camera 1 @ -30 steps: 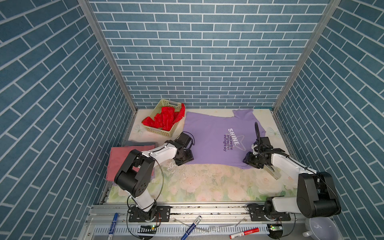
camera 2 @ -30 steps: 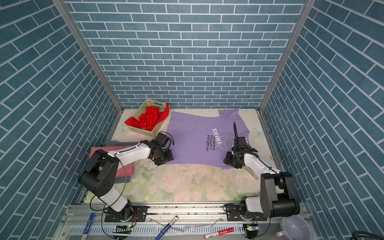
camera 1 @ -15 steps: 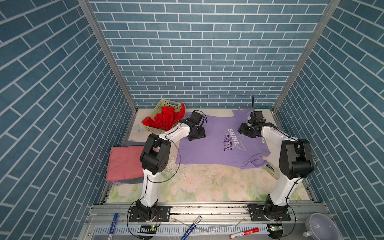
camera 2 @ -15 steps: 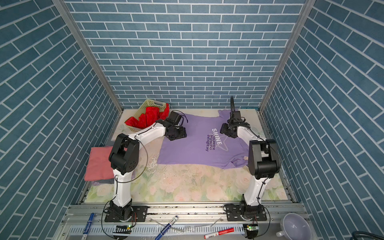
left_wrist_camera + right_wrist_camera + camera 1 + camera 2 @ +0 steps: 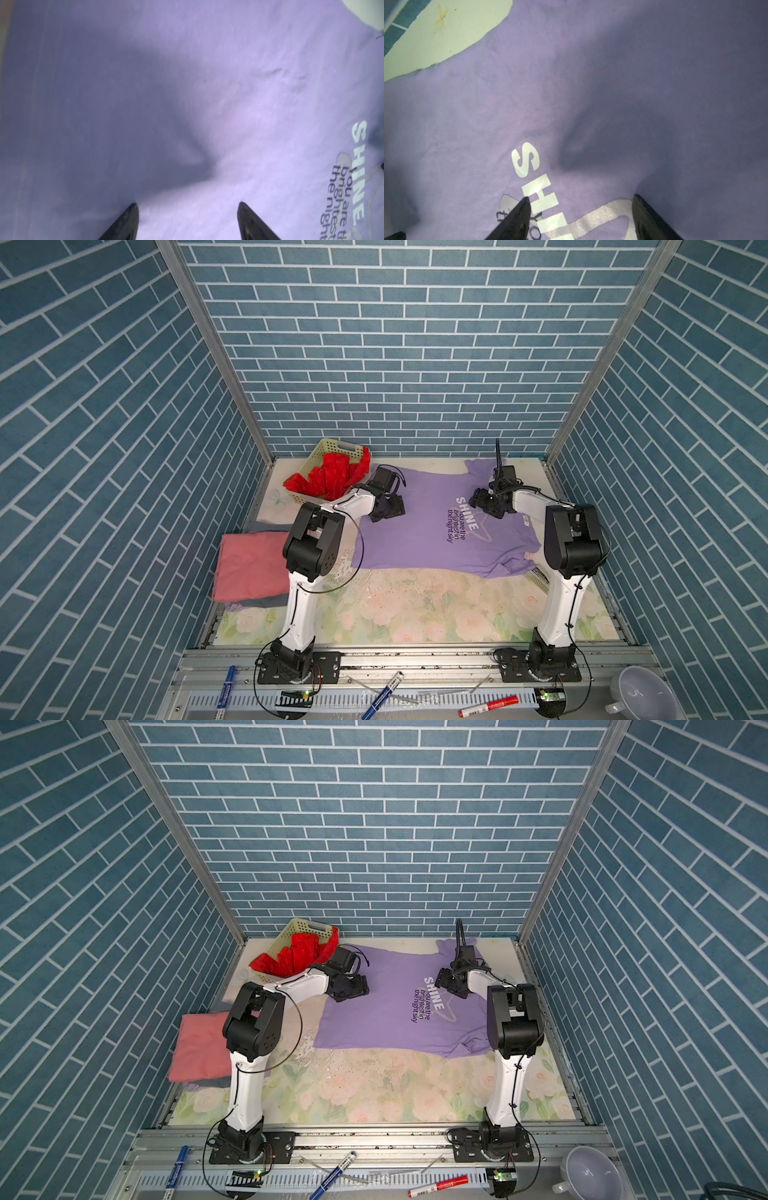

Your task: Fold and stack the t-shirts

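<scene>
Stretched forward over lilac t-shirt (image 5: pixel 415 531), left end effector (image 5: pixel 188 204) spread, right end effector (image 5: pixel 581 197) spread

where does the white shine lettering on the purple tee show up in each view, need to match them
Top view: SHINE lettering just right of centre, beside the right gripper.
Top view: near centre, again beside that gripper.
Left wrist: down the right edge.
Right wrist: bottom centre, partly behind a finger.
Shared landmark: the purple t-shirt it is printed on, in all four.
</scene>
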Available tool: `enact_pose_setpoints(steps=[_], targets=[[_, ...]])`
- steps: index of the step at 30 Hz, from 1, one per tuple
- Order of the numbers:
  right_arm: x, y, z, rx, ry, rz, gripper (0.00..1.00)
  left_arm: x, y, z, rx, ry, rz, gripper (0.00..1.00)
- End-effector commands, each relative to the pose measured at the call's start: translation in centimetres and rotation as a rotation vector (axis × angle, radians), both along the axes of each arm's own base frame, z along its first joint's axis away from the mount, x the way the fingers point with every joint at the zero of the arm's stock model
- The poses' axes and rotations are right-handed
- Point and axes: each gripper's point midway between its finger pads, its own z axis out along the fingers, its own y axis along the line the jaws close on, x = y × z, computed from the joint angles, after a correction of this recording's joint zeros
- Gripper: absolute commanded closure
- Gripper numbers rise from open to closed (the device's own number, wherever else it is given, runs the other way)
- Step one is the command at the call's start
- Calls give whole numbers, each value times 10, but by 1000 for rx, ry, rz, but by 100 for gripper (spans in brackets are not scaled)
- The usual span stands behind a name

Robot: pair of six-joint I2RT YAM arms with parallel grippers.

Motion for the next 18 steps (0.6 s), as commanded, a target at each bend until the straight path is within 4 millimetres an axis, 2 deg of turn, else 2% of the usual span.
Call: enact_pose_setpoints(steps=[1,6,9,11,13,15,18], targets=[[-38,0,-24,24,104,8,25,-63,33,-53,93,210,26,24],[-92,-2,-51,34,211,36,26,-137,58,-82,65,336,101,24],[-127,-9,-58,24,275,24,27,-170,67,-86,72,375,130,24],[-147,-12,-59,26,311,10,27,-182,68,-82,80,388,130,24],[-163,-17,-57,9,339,-13,27,-187,68,-74,96,389,117,24],[-170,-25,-47,-29,346,-27,28,-182,68,-59,113,367,102,25],[-161,-25,-23,-28,305,-37,27,-157,65,-28,148,301,48,25]])
